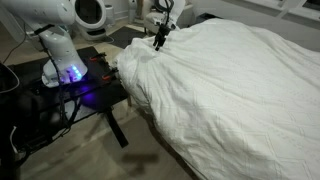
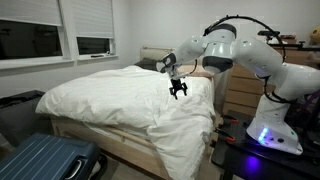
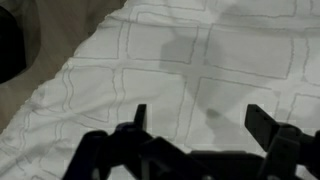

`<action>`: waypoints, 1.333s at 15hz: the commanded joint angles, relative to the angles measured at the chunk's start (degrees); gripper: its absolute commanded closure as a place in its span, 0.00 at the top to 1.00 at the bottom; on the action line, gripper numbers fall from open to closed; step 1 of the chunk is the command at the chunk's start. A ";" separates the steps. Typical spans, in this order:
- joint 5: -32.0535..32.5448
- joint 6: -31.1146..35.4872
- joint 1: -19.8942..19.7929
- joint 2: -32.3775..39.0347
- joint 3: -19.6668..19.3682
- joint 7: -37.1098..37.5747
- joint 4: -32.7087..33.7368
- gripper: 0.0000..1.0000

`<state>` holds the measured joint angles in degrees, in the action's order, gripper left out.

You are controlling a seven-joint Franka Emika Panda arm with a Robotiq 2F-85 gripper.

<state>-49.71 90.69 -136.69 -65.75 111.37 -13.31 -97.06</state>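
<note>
So in an exterior view the gripper is hovering just over the white duvet near the bed's side, jaws sitting wide apart and holding nothing. In an exterior view the dresser is crowding the arm from behind, while the space above the bed is looking open. In the wrist view the fingers are straddling flat fabric, so I'd be aiming for a raised fold by the duvet edge.

no legible text, labels or numbers, none on white duvet, none on blue suitcase
</note>
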 commanded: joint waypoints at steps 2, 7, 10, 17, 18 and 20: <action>2.03 -0.83 0.20 0.56 0.21 -2.51 0.04 1.00; 5.03 1.74 5.83 2.96 0.77 -13.51 -6.25 1.00; 6.30 3.53 10.07 4.04 1.18 -19.81 -11.34 1.00; 2.36 25.95 20.67 5.75 1.36 -27.91 -29.79 1.00; 1.02 29.76 21.45 6.47 2.17 -28.39 -32.75 1.00; -0.81 35.22 22.22 8.39 3.58 -28.95 -36.90 1.00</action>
<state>-48.21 118.09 -116.12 -62.76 113.51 -40.25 -126.46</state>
